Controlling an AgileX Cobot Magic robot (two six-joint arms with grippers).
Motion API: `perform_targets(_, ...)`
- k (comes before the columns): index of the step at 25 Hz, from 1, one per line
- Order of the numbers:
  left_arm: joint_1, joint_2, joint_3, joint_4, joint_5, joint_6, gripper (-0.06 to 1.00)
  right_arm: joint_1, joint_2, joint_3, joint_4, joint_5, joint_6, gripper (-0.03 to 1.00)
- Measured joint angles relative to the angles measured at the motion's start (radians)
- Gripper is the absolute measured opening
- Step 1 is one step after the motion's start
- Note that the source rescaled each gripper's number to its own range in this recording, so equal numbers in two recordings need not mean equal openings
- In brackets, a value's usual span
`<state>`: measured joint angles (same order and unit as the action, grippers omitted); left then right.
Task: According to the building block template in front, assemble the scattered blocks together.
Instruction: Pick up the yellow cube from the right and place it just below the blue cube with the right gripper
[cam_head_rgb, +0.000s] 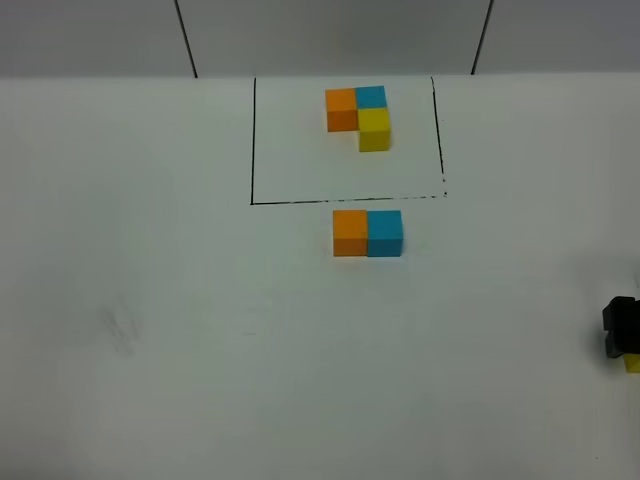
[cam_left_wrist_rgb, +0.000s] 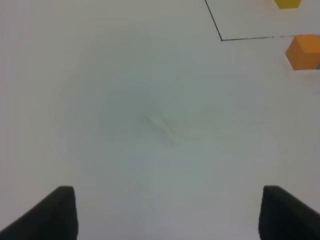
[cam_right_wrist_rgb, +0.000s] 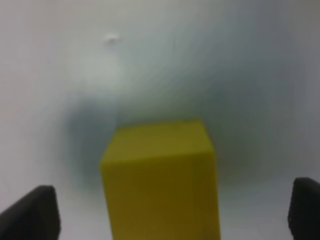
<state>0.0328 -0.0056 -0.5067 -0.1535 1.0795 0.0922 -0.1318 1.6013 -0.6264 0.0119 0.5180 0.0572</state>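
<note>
The building block template (cam_head_rgb: 358, 116) is an L of orange, blue and yellow cubes inside a thin black-line rectangle (cam_head_rgb: 252, 150) at the back. Just in front of the frame, the loose orange block (cam_head_rgb: 350, 232) and the loose light blue block (cam_head_rgb: 385, 232) sit side by side, touching. The loose yellow block (cam_right_wrist_rgb: 162, 180) sits at the table's right edge (cam_head_rgb: 632, 363), between the wide-apart fingers of my right gripper (cam_right_wrist_rgb: 172, 200), which is open around it. My left gripper (cam_left_wrist_rgb: 167, 200) is open and empty over bare table; the orange block (cam_left_wrist_rgb: 304, 51) shows in its view.
The white table (cam_head_rgb: 200, 350) runs to a grey back wall with two dark vertical lines. A faint scuff mark (cam_head_rgb: 122, 328) lies at the left. The black frame's corner (cam_left_wrist_rgb: 221, 39) shows in the left wrist view.
</note>
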Motion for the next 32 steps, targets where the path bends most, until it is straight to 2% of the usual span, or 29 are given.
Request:
perform_targets(8, 0.000, 0.000, 0.000, 0.000, 0.000, -0.001, 0.71, 0.000, 0.059, -0.001, 0.000, -0.008, 0.000, 0.67)
perform_targets(10, 0.000, 0.000, 0.000, 0.000, 0.000, -0.002, 0.71, 0.000, 0.069, -0.001, 0.002, -0.013, -0.001, 0.58)
perform_targets(11, 0.000, 0.000, 0.000, 0.000, 0.000, -0.002, 0.71, 0.000, 0.072, -0.001, 0.005, -0.014, -0.001, 0.49)
perform_targets(13, 0.000, 0.000, 0.000, 0.000, 0.000, -0.002, 0.71, 0.000, 0.074, -0.001, 0.018, -0.015, -0.001, 0.26)
perform_targets(14, 0.000, 0.000, 0.000, 0.000, 0.000, -0.002, 0.71, 0.000, 0.074, -0.001, 0.026, -0.015, -0.001, 0.23)
perform_targets(18, 0.000, 0.000, 0.000, 0.000, 0.000, -0.002, 0.71, 0.013, 0.074, -0.001, 0.060, -0.014, 0.006, 0.23)
perform_targets(22, 0.000, 0.000, 0.000, 0.000, 0.000, -0.001, 0.71, 0.093, 0.061, -0.001, 0.080, 0.001, 0.046, 0.23)
perform_targets(25, 0.000, 0.000, 0.000, 0.000, 0.000, -0.001, 0.71, 0.197, 0.036, -0.001, 0.081, 0.020, 0.116, 0.23)
perform_targets(32, 0.000, 0.000, 0.000, 0.000, 0.000, -0.001, 0.71, 0.532, -0.041, -0.015, 0.076, 0.096, 0.295, 0.23)
